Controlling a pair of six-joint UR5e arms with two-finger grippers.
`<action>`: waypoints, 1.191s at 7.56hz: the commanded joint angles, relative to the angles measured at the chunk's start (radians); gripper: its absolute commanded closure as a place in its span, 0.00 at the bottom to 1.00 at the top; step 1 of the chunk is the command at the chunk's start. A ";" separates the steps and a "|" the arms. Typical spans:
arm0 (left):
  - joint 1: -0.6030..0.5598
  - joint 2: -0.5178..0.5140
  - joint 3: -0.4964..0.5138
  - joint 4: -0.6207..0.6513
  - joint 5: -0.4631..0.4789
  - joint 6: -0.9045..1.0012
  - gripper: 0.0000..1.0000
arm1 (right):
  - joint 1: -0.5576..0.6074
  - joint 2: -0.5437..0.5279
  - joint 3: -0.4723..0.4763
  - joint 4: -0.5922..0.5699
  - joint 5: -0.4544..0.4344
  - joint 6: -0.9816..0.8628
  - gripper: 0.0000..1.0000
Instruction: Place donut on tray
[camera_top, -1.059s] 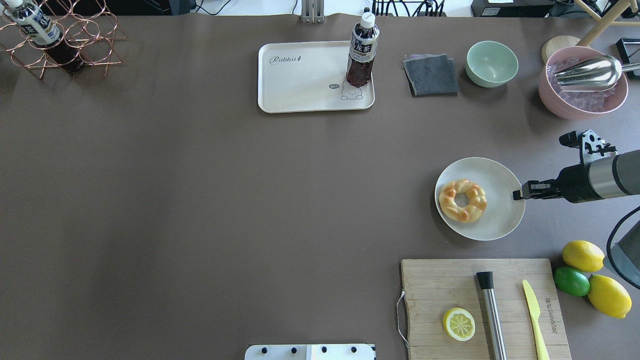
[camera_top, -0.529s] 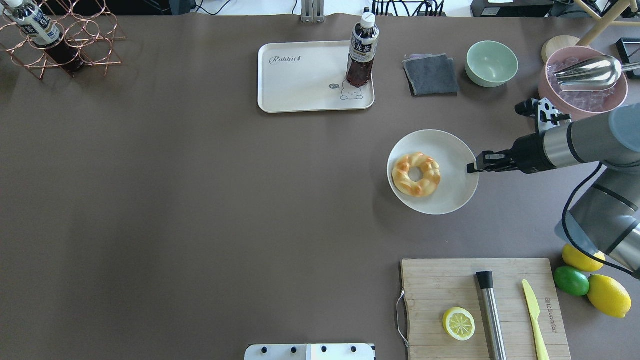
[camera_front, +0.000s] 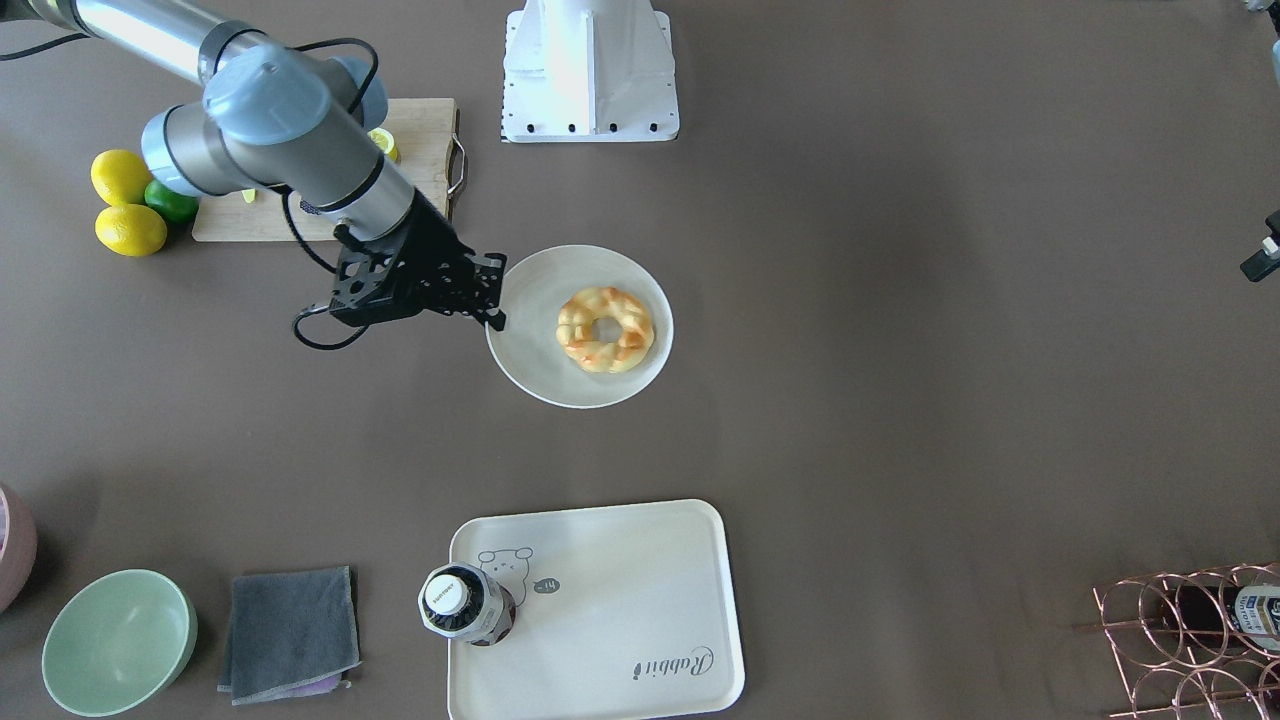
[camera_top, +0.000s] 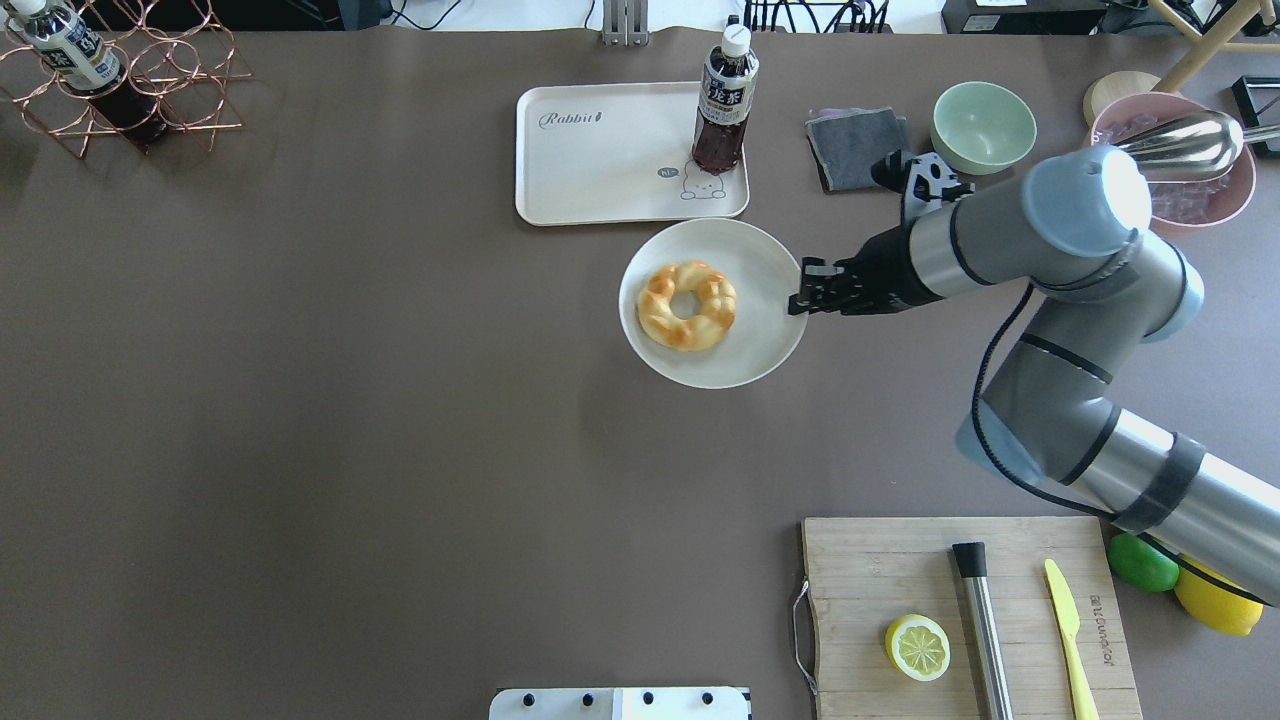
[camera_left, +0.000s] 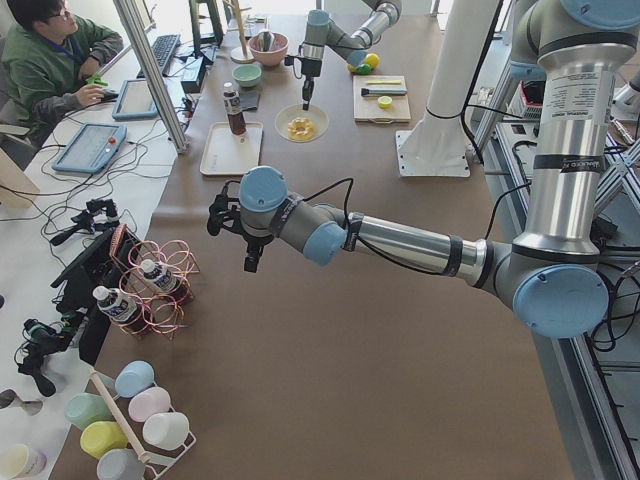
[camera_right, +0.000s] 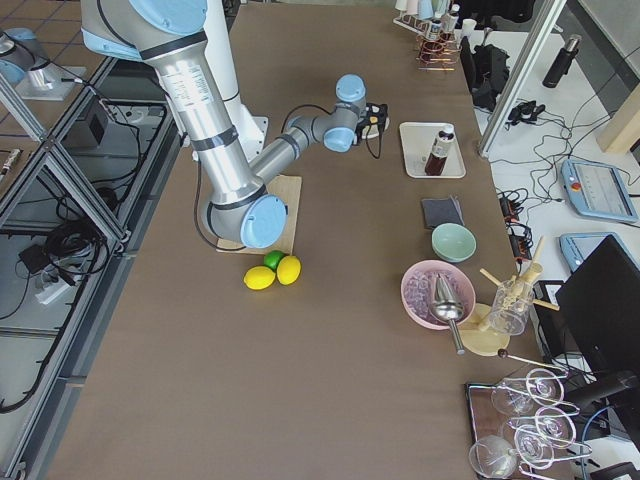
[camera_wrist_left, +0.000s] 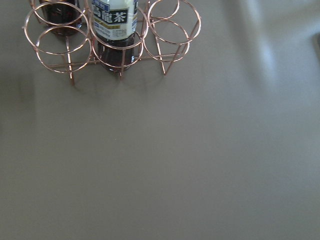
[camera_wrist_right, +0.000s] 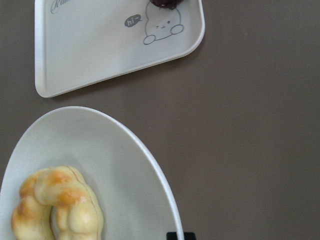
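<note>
The donut, a golden-brown braided ring, lies on a round off-white plate just in front of the cream tray. My right gripper is shut on the plate's right rim. From the front, the donut, plate, gripper and tray show the same. The right wrist view shows the donut, plate and tray corner. My left gripper hovers near the wire rack; it is open.
A dark tea bottle stands on the tray's right end, over the bear drawing. A grey cloth, green bowl and pink bowl lie right of the tray. A cutting board with a lemon half sits near. A copper rack stands far left.
My right gripper has carried the plate with the donut on it leftwards and away from me, from the table's right side to just in front of the tray.
</note>
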 joint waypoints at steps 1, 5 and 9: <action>0.086 -0.026 -0.017 -0.083 -0.007 -0.215 0.01 | -0.161 0.247 0.010 -0.243 -0.155 0.179 1.00; 0.197 -0.014 -0.055 -0.194 0.002 -0.400 0.03 | -0.333 0.557 -0.225 -0.337 -0.476 0.411 1.00; 0.265 0.021 -0.117 -0.198 0.002 -0.408 0.48 | -0.382 0.616 -0.276 -0.329 -0.597 0.534 1.00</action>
